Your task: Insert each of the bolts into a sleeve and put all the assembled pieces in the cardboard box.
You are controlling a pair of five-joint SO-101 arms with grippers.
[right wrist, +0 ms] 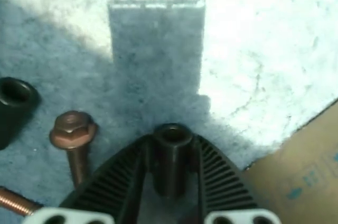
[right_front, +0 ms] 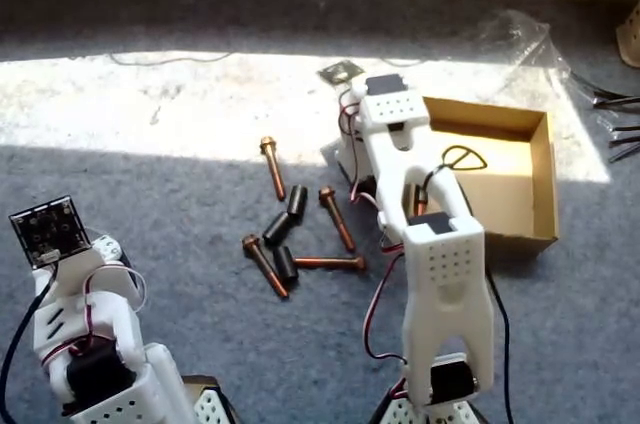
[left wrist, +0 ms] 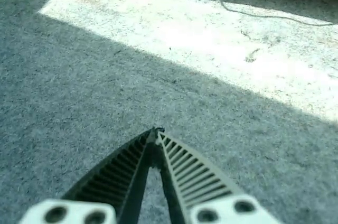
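My right gripper (right wrist: 171, 140) is shut on a black sleeve (right wrist: 171, 156), held upright just above the carpet, close beside the near-left corner of the cardboard box (right_front: 535, 179). On the carpet left of that arm lie several copper bolts (right_front: 272, 166) (right_front: 337, 217) (right_front: 265, 264) (right_front: 328, 263) and three more black sleeves (right_front: 297, 201) (right_front: 278, 229) (right_front: 286, 262). The right wrist view shows one bolt head (right wrist: 73, 129) and a loose sleeve (right wrist: 15, 102) near the held one. My left gripper (left wrist: 156, 133) is shut with nothing in it, over bare carpet at the near left.
The box floor (right_front: 500, 179) holds a copper bolt in a sleeve and a loop of black wire (right_front: 462, 158). Clear plastic wrap (right_front: 520, 39) and dark cables (right_front: 615, 124) lie at the far right. A sunlit band of carpet (right_front: 150, 104) runs across the back.
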